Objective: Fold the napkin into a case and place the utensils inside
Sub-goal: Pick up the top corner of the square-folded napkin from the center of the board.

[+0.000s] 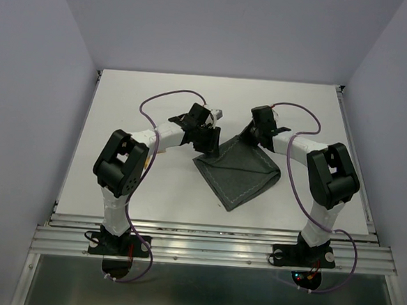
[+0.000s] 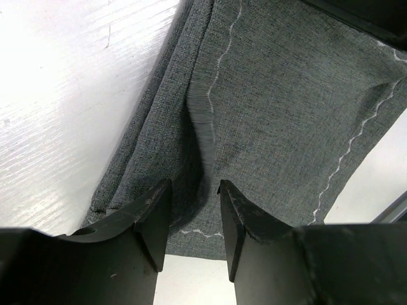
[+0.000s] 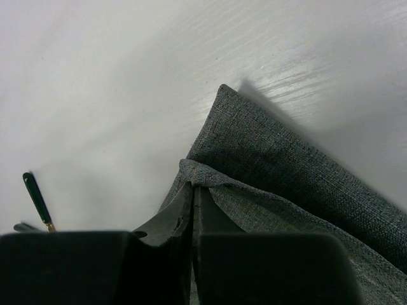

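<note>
The dark grey-green napkin [image 1: 238, 174] lies mid-table as a diamond, with a layer doubled over at its far corner. My left gripper [image 1: 206, 137] is over its far left edge. In the left wrist view it [image 2: 194, 190] is open, its jaws either side of a raised crease in the napkin [image 2: 280, 108]. My right gripper [image 1: 250, 136] is at the far corner. In the right wrist view it [image 3: 193, 187] is shut on the napkin's lifted upper edge [image 3: 254, 197]. A thin dark-green stick with a gold end [image 3: 37, 198] lies on the table at the left of that view.
The white table [image 1: 152, 184] has a metal rail along its near edge [image 1: 211, 249]. Pale walls close in the back and sides. Purple cables loop over both arms.
</note>
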### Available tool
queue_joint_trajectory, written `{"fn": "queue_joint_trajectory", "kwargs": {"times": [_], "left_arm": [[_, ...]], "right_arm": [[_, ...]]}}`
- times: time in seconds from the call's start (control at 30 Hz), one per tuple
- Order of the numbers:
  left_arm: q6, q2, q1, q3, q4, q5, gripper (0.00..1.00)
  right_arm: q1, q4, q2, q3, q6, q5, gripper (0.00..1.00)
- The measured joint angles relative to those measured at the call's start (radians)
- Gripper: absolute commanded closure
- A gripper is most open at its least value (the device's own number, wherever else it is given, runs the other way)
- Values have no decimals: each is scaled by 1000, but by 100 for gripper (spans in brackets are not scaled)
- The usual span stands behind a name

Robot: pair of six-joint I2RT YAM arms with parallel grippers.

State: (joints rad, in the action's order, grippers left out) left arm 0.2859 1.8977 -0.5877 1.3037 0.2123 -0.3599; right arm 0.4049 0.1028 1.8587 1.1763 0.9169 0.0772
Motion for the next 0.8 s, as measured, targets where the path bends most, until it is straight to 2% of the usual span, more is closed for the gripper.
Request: {"fn": "queue_joint_trajectory", "kwargs": {"times": [0.33,0.57,0.63,0.67,0.8], "left_arm": [[-5,0,0,0,-5,-11,62],[-17,0,0,0,-4,-18,83],[-19,0,0,0,-4,-11,91],[-21,0,0,0,-3,-9,99],[-27,0,0,0,7,2,100]], "right_arm": [[0,-5,0,0,0,-7,99],[0,-6,0,0,3,-10,99],[0,-6,0,0,3,-10,99],[-1,-6,0,0,3,-11,99],[-7,-6,0,0,3,-11,99]]}}
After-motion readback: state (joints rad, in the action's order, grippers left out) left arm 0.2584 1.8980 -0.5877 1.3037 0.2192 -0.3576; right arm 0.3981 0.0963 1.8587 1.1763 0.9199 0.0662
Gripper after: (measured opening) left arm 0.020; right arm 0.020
